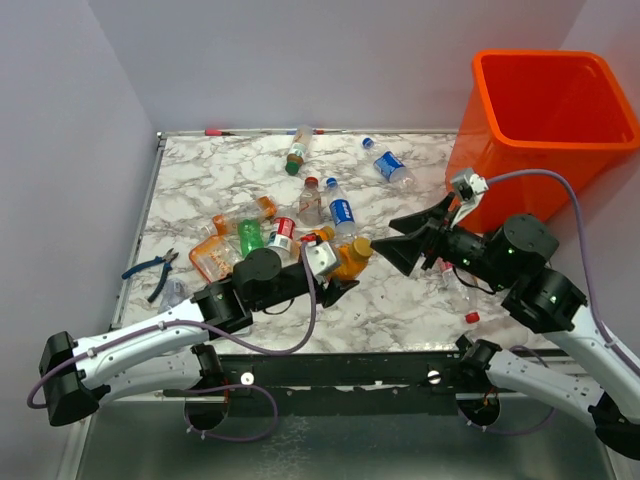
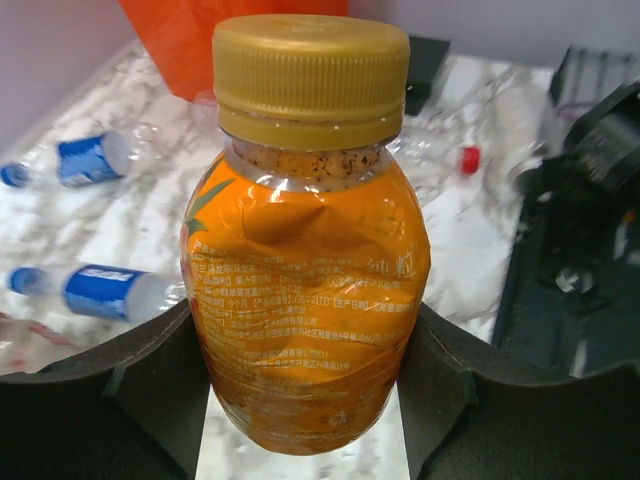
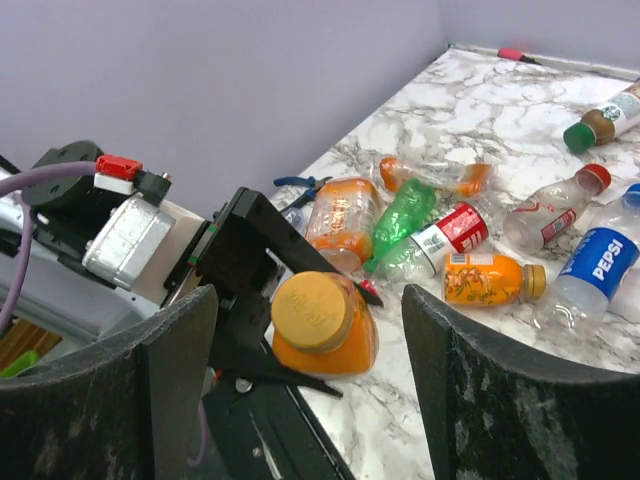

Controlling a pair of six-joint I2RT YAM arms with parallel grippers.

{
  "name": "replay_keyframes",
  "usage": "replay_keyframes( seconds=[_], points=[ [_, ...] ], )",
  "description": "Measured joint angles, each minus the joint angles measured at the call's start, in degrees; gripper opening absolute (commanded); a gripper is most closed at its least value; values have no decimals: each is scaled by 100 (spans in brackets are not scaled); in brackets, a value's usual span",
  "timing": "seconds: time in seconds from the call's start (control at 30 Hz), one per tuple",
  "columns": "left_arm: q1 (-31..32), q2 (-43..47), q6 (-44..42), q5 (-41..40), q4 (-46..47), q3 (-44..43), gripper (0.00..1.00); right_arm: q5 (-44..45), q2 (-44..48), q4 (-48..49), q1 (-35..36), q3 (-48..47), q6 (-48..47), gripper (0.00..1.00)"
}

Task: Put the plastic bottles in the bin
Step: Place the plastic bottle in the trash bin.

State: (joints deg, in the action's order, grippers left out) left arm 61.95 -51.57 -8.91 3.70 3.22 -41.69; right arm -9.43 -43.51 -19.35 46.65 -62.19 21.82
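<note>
Orange bottle (image 2: 305, 270), clamped between our left fingers (image 2: 130, 400), points cap-first at our right fingers (image 3: 500, 400), spread wide and empty; we judge a handover toward the bin (image 1: 550, 100).

An orange juice bottle (image 1: 354, 254) is held in the left gripper (image 1: 347, 264) over the marble table (image 1: 400, 305). The right gripper (image 1: 385, 236) is spread wide, empty, just beside it. Other plastic bottles (image 1: 262, 232) are scattered farther back, and the orange bin (image 1: 545, 100) is set at the far right.
</note>
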Motion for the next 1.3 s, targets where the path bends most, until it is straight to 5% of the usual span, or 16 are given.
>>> replay_keyframes(
  seconds=[0.27,0.7,0.83,0.9,0.97,1.07,1.1,1.3],
  points=[
    [0,-304,1801,164,833,122,25,15,-619,798,0,260,428,81],
    [0,-330,2319,151,1012,122,25,-52,-863,1025,0,315,586,77],
    [0,-330,2339,76,1069,122,27,-92,-938,940,0,315,579,64],
    [0,-330,2347,37,1078,120,28,-101,-986,901,0,315,586,46],
    [0,-337,2350,-26,1027,120,39,-175,-1019,901,0,313,599,28],
    [0,-348,2371,-48,1016,120,88,-190,-1019,870,22,302,575,5],
    [0,-348,2369,-59,1014,120,98,-179,-1019,852,22,295,568,1],
    [0,-79,2288,-518,1073,122,99,404,-1178,-168,22,-632,232,0]
  ],
)
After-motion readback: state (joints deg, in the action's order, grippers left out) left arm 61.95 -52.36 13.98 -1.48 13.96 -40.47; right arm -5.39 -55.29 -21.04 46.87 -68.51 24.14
